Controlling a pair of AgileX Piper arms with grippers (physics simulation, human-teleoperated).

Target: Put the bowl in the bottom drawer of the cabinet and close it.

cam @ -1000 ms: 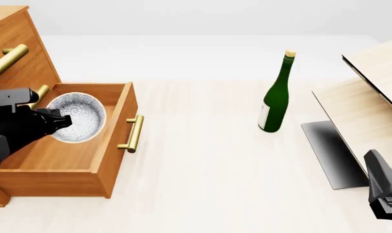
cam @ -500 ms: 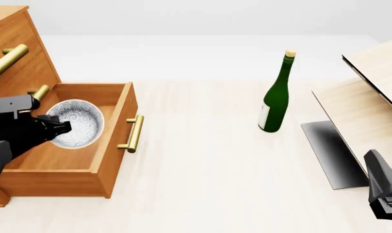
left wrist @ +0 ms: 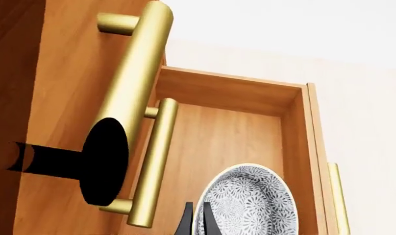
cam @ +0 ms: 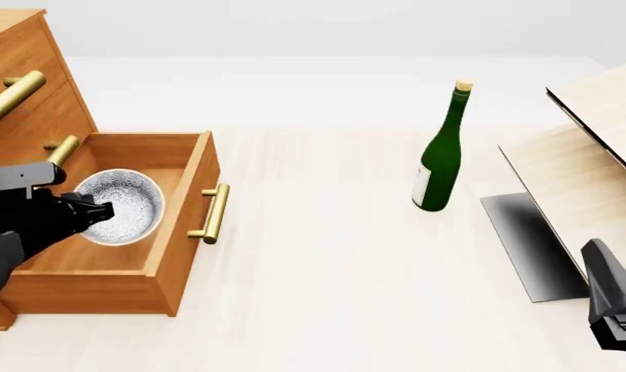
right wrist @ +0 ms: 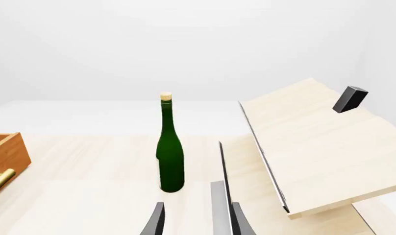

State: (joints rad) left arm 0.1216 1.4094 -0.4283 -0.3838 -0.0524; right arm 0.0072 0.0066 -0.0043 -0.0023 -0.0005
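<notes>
Speckled white, the bowl (cam: 118, 206) is pinched by its rim in the left gripper (cam: 98, 211), directly above the open bottom drawer (cam: 96, 252); release downward is judged next.

A green bottle (right wrist: 171, 152) with a cork stands upright on the pale tabletop (right wrist: 86, 166). Just beside it, on one side, slanted pale wooden boards (right wrist: 315, 147) rise, carrying a small dark block (right wrist: 350, 98). Well apart on the bottle's other side, the bottom drawer (right wrist: 7, 155) corner and brass handle show. The right gripper (right wrist: 194, 223) fingers stand apart.
</notes>
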